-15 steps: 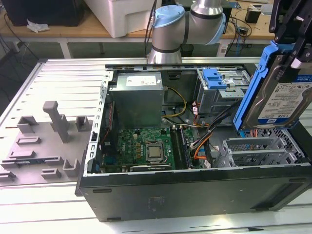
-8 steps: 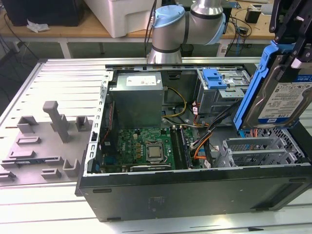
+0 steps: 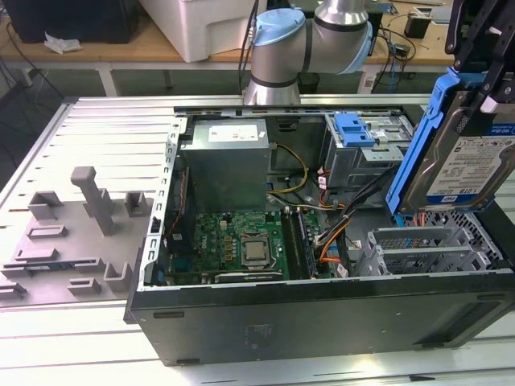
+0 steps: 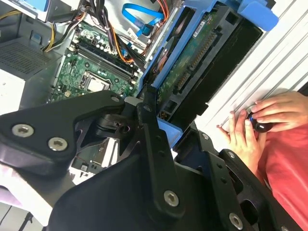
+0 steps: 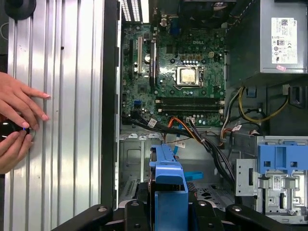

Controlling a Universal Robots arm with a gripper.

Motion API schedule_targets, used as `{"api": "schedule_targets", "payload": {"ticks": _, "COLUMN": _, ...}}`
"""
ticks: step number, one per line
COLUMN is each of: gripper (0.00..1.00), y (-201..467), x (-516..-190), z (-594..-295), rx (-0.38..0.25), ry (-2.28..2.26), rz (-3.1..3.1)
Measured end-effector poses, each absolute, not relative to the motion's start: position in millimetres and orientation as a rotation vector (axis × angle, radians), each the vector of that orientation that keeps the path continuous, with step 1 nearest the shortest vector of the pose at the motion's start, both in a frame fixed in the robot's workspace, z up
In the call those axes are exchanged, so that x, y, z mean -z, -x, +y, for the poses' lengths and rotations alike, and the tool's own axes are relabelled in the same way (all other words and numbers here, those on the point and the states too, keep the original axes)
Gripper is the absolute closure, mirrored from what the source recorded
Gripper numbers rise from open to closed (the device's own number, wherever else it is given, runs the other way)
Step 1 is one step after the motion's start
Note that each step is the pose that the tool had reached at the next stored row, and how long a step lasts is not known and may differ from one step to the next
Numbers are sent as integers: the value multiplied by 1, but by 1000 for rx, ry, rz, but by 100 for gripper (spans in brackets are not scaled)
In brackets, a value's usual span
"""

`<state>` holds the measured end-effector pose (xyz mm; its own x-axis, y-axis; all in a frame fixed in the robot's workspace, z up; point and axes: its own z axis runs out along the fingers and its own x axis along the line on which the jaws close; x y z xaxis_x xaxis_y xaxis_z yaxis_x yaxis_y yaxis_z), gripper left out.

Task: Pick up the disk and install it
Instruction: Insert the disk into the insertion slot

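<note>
The disk (image 3: 463, 165), a silver drive with a blue-and-white label in a blue carrier frame (image 3: 417, 141), hangs tilted on edge above the open computer case (image 3: 322, 318), at that case's end on the exterior view's right. My black gripper (image 3: 485, 84) comes down from above and is shut on its upper part. In the second wrist view the disk's green circuit-board side (image 4: 192, 53) faces the camera beyond the black fingers (image 4: 149, 130). In the first wrist view the blue frame's edge (image 5: 168, 185) sticks out from the gripper (image 5: 168, 211) over the case interior.
Inside the case lie a green motherboard (image 3: 241, 241), a grey power-supply box (image 3: 225, 161), cable bundles (image 3: 338, 213) and a drive cage with a blue latch (image 3: 358, 129). A person's hands (image 5: 19, 115) rest on the ribbed table beside the case. Grey fixtures (image 3: 88, 201) stand at the exterior view's left.
</note>
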<state>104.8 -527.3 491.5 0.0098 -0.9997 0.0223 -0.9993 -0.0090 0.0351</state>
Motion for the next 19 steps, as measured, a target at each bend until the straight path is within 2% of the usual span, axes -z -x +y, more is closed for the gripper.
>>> {"api": "schedule_targets", "payload": {"ticks": 19, "gripper": 63, "y": -104, "x": -491, "z": -528, "rx": 13, "ry": -2192, "rz": -2193}}
